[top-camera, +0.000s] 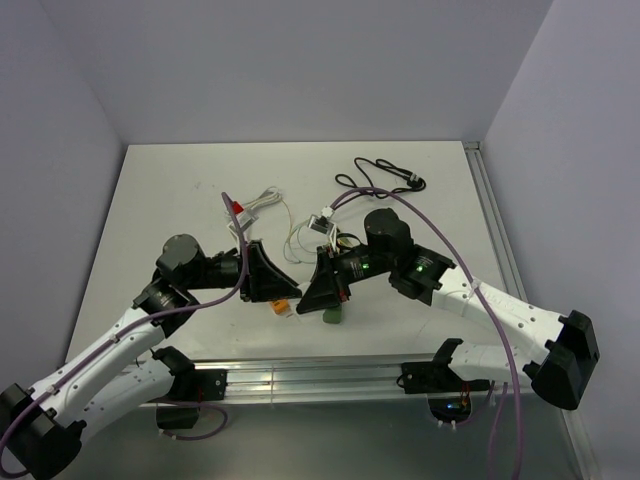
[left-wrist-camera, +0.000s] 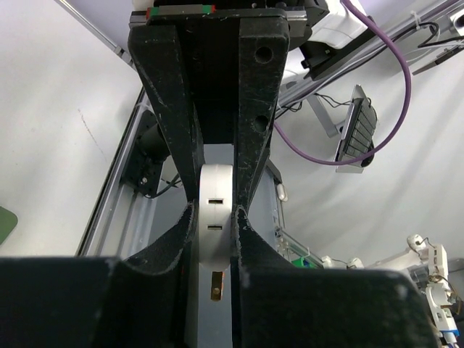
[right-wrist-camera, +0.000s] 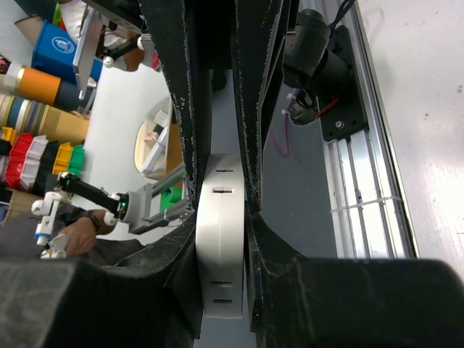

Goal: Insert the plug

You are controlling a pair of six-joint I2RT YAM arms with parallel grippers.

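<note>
Plug body [left-wrist-camera: 215, 206] [right-wrist-camera: 221, 246], white: one; left jaws clamp it, right jaws too.

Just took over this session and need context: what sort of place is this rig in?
Probably a robotics lab: a white table boxed in by plain walls, an aluminium mounting rail, loose cables, and coloured storage bins beyond.

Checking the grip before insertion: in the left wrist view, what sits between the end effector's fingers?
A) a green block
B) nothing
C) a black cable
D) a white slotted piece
D: the left end effector is shut on a white slotted piece, pressed from both sides.
</note>
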